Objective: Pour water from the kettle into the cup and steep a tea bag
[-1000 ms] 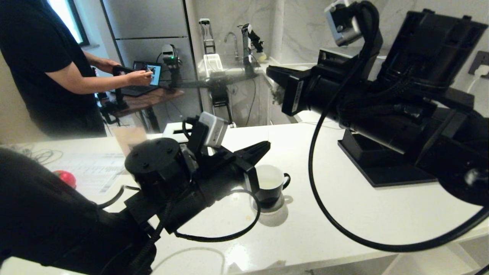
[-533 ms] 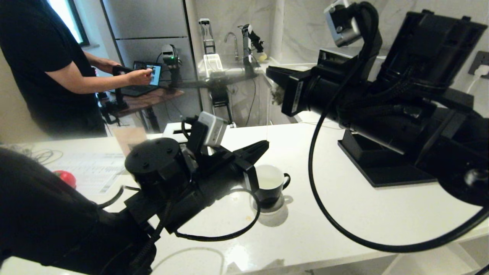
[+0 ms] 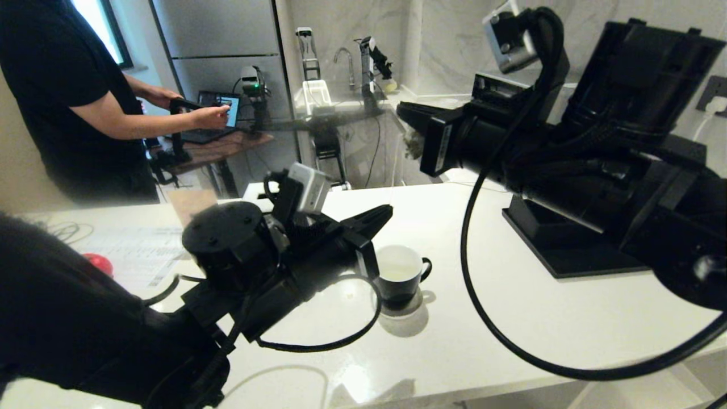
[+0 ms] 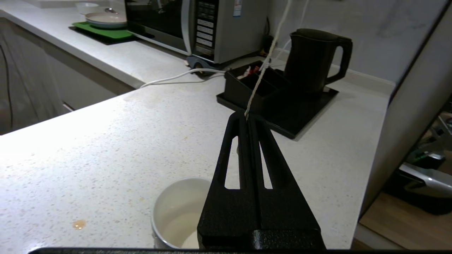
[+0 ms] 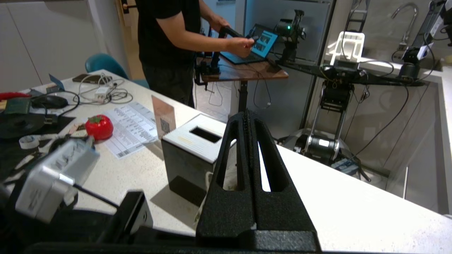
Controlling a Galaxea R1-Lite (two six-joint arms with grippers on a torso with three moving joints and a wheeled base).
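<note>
Black left fingers (image 4: pixel 247 118): pressed together on a thin white string (image 4: pixel 263 67).
Right gripper (image 3: pixel 410 113): closed beside the greyish mesh tea bag (image 3: pixel 413 143); grip unclear.
Glossy black cup (image 3: pixel 400 275): water (image 3: pixel 397 275) already poured.
Matte-black kettle (image 4: pixel 312 60): set back.
Left: steeping.

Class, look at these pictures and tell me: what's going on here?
The left gripper, fingers shut, pinches the string of the tea bag above the cup, which already holds water. The tea bag hangs high beside the shut right gripper, not yet in the cup. The kettle stands on its tray.
</note>
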